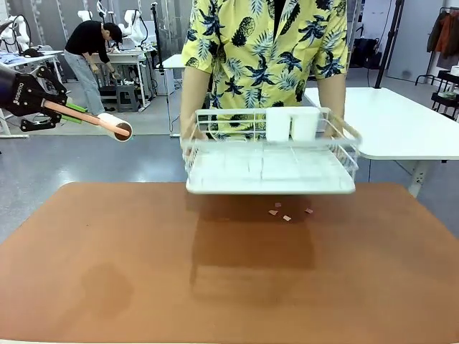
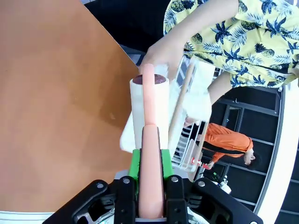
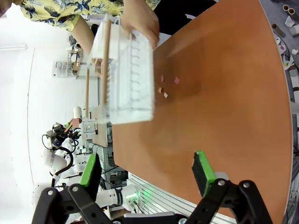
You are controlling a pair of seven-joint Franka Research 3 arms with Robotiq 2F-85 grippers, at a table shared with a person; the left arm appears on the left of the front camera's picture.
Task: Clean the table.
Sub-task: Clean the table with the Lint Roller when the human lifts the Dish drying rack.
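Note:
The table (image 1: 107, 258) has a reddish-brown top, and several small pink scraps (image 1: 281, 212) lie on it near the far edge. My left gripper (image 1: 72, 113) hovers off the table's far left corner, shut on the pink handle of a lint roller (image 1: 115, 125) whose white roll points toward the middle. In the left wrist view the green pads of my left gripper (image 2: 149, 163) clamp that handle, with the lint roller's roll (image 2: 149, 107) ahead. My right gripper (image 3: 145, 170) is open and holds nothing, above the table (image 3: 224, 93) with the scraps (image 3: 166, 87) far ahead.
A person in a yellow patterned shirt stands at the far side, holding a white wire dish rack (image 1: 271, 159) with two white cups lifted above the far edge and the scraps. A white table (image 1: 401, 122) stands behind on the right.

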